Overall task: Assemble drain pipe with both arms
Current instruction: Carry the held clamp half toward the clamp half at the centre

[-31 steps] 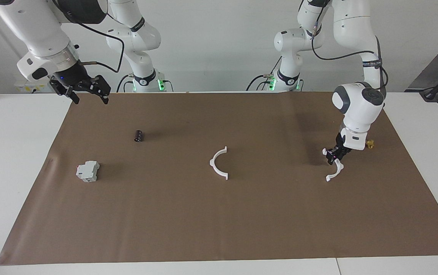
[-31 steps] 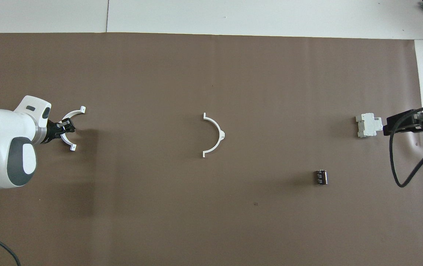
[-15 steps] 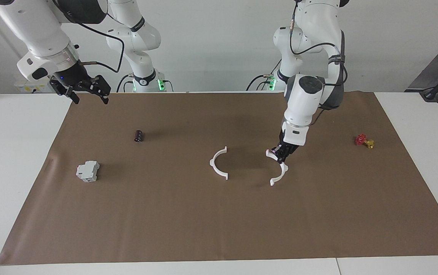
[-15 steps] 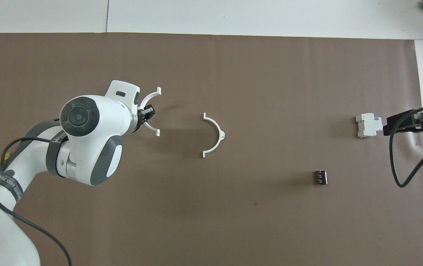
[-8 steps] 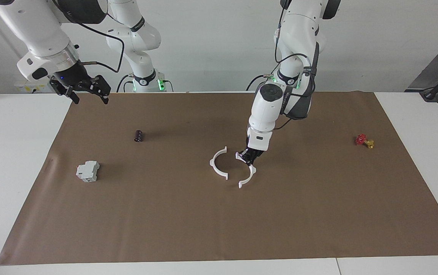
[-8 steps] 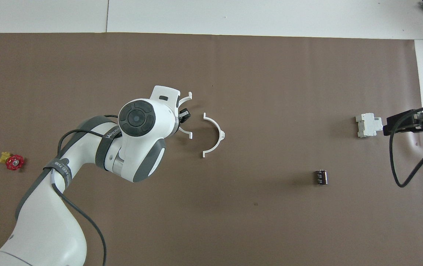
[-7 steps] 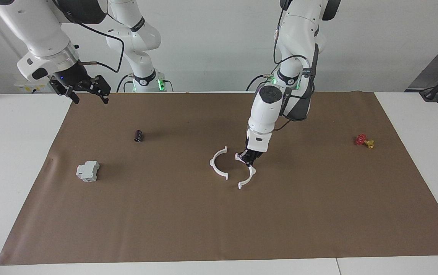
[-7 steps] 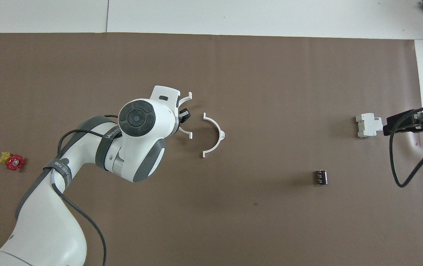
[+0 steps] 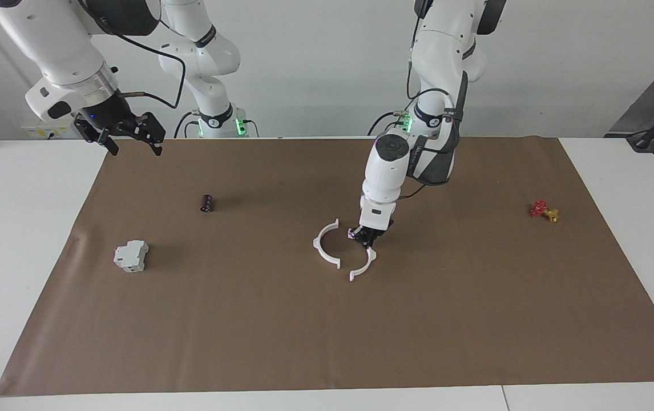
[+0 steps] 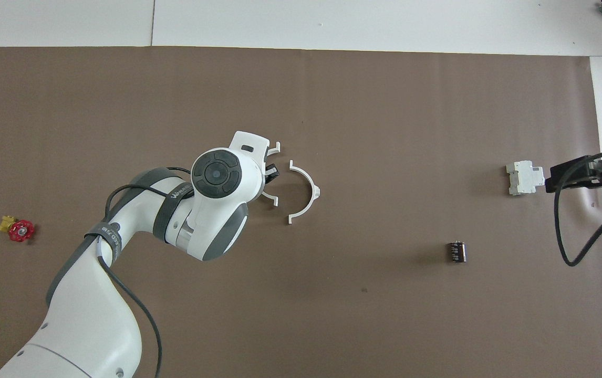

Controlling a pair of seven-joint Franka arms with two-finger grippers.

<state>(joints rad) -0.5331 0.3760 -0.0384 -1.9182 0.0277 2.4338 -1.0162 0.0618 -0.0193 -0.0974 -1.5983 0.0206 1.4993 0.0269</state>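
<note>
One white half-ring (image 9: 317,244) lies on the brown mat near its middle; it also shows in the overhead view (image 10: 311,185). My left gripper (image 9: 365,236) is shut on the second half-ring (image 9: 368,261) and holds it low over the mat, beside the first on the side toward the left arm's end. Their open sides face each other, with a small gap between the end tabs. In the overhead view the left gripper (image 10: 269,172) is mostly under the wrist and only the ends of the held half-ring (image 10: 271,198) show. My right gripper (image 9: 121,137) waits open and raised at the right arm's end.
A grey-white block (image 9: 131,256) lies toward the right arm's end, just beside the right gripper (image 10: 552,178) in the overhead view. A small black cylinder (image 9: 207,203) lies nearer to the robots. A red-and-yellow valve (image 9: 544,210) lies toward the left arm's end. The brown mat (image 9: 327,342) covers the table.
My left gripper has carried its half-ring from the left arm's end of the mat to the middle, close beside the lying half-ring. The right arm has not moved.
</note>
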